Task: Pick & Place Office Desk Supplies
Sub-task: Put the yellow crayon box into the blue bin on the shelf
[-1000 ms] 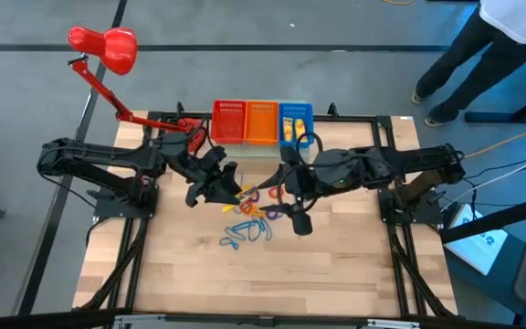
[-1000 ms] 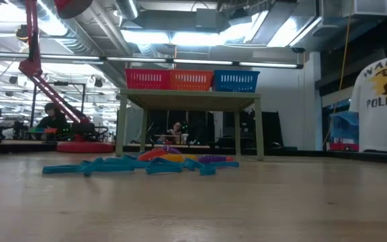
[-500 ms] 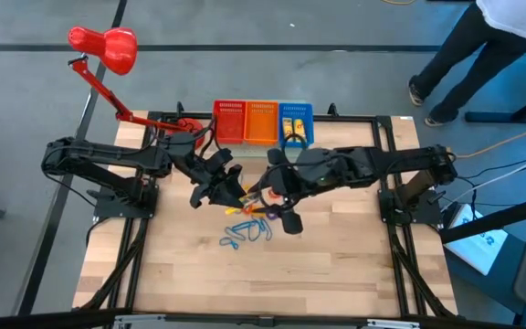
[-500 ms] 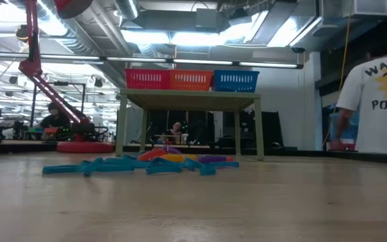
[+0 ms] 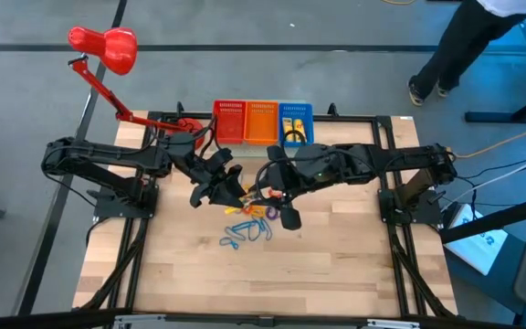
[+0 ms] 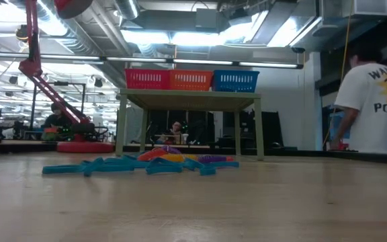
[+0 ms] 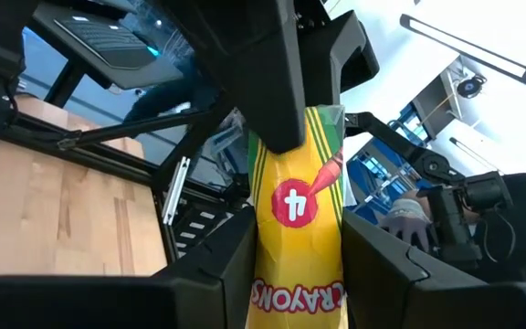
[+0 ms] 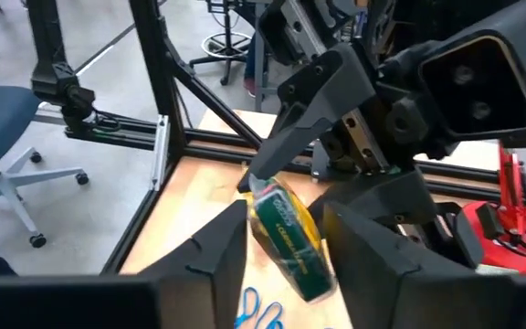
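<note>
- left gripper (image 5: 231, 189) sits mid-worktop, toward the back edge; pinching one yellow crayon packet (image 7: 297, 215). Only the left wrist view shows the "CRAYONS" print.
- right wrist view shows the same packet (image 8: 292, 239) held up off the worktop (image 8: 185, 224) between the left fingers.
- blue wiry loops (image 5: 245, 231) lie mid-worktop; the band loops (image 5: 261, 212) next to them are too tangled to count.
- right gripper (image 5: 277, 196) just beside the left; fingers partly closed, the same packet between them.
- three baskets at the back edge: red (image 5: 228, 121), orange (image 5: 261, 121), blue (image 5: 295, 123). Blue holds yellow packets, probably two.
</note>
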